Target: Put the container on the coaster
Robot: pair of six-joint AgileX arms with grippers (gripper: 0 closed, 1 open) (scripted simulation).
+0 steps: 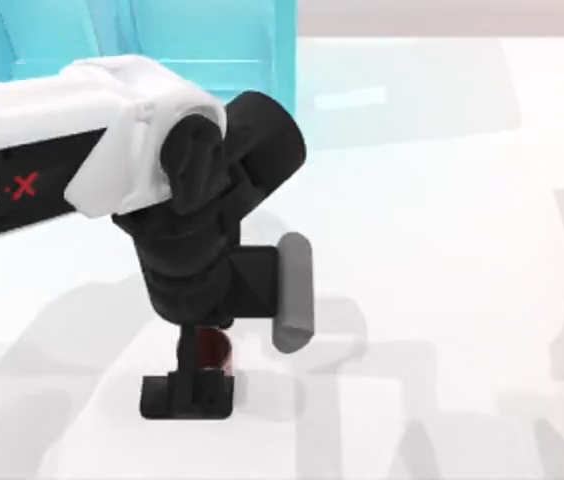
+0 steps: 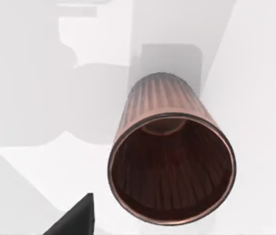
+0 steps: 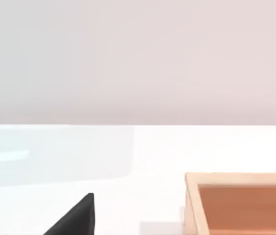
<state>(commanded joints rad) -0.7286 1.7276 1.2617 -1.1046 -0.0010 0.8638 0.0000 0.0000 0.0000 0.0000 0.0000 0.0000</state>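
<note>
Currently the left claw [image 1: 188, 385] hangs low over the near-centre of the desk [image 1: 442, 250], with the container [image 1: 212, 350] partly visible beneath the wrist. In the left wrist view the copper cup stands upright on the desk directly below. Whether the fingers have closed on it, I cannot tell. Right arm parked; a shallow wooden tray [image 3: 241, 200] sits near it. Risk: an off-centre squeeze on the tapered wall could tip or squirt the cup sideways.

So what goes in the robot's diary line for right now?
left gripper: over container, grip unclear | container: upright on table | right arm: parked near wooden tray
</note>
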